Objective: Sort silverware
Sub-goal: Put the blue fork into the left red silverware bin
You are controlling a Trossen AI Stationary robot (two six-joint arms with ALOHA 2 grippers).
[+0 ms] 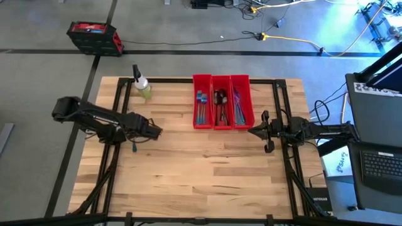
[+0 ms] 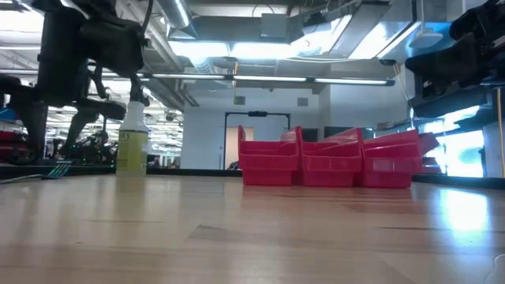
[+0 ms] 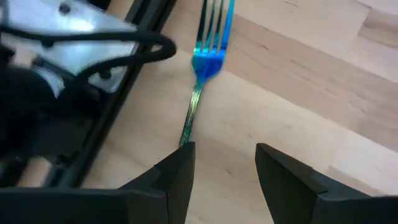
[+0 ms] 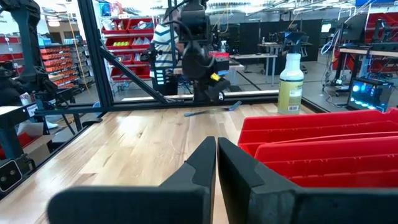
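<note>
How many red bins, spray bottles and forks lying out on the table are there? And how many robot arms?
Red bins: 3, side by side
Spray bottle: 1
Fork out on the table: 1, blue, lying in front of the left gripper
Robot arms: 2; the right gripper waits by the bins
Total: 7
</note>
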